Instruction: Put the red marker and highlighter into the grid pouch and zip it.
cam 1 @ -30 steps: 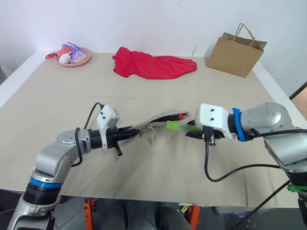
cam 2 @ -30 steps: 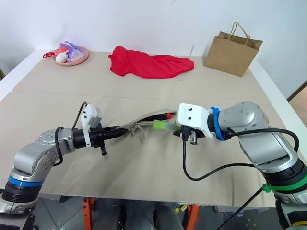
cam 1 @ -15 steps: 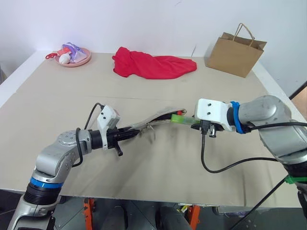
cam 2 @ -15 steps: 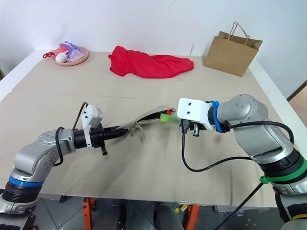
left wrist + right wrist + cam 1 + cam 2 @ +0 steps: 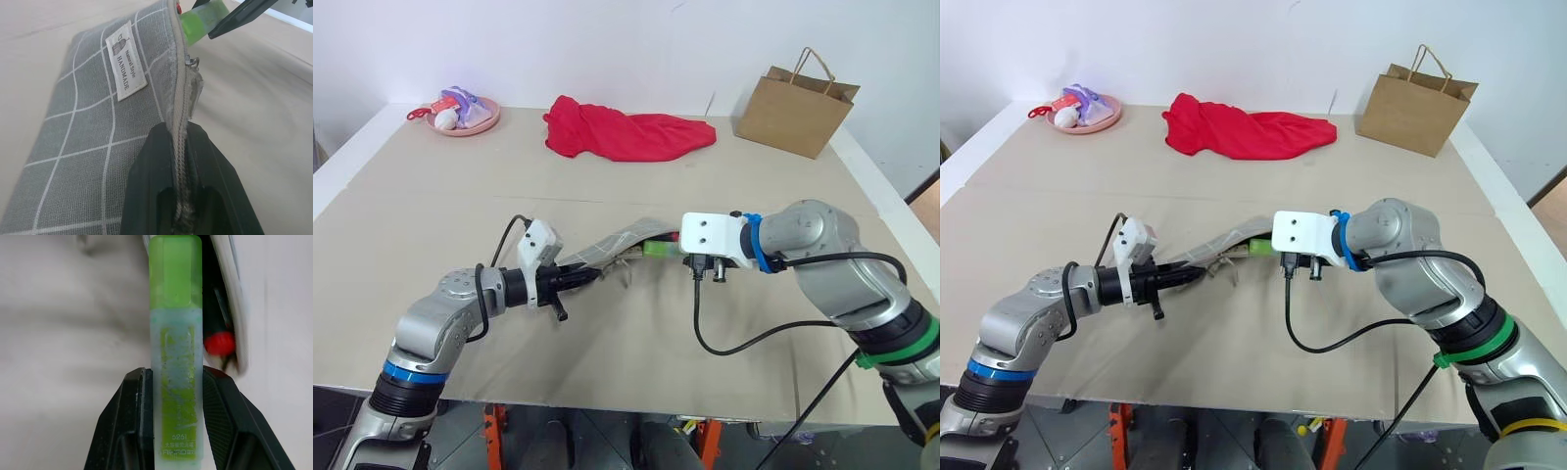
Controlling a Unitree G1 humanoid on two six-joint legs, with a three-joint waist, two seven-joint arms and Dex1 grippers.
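Between the right gripper's (image 5: 176,431) jaws sits the highlighter (image 5: 175,333), clamped across its paler barrel half so that its long axis runs straight on from the jaws, solid green end leading. That leading end is at the open mouth of the grid pouch (image 5: 98,122), just beside the red end of the red marker (image 5: 220,343), which already lies inside the opening alongside the highlighter. Pen axis and pouch length appear roughly in line, so the coming move is judged to be a push along that shared axis, toward the robot's left, followed by release.

At the pouch's opposite end, the left gripper (image 5: 182,161) has its jaws clenched on the zipper edge, holding that end raised off the worktop (image 5: 607,352) and the mouth turned toward the right arm. The zipper pull (image 5: 193,61) hangs near the open end, close to the highlighter tip, so the right arm is the nearer one to it for closing.

Well apart, at the far side of the worktop, lie a red cloth (image 5: 626,135), a brown paper bag (image 5: 795,110) and a pink dish (image 5: 462,116).
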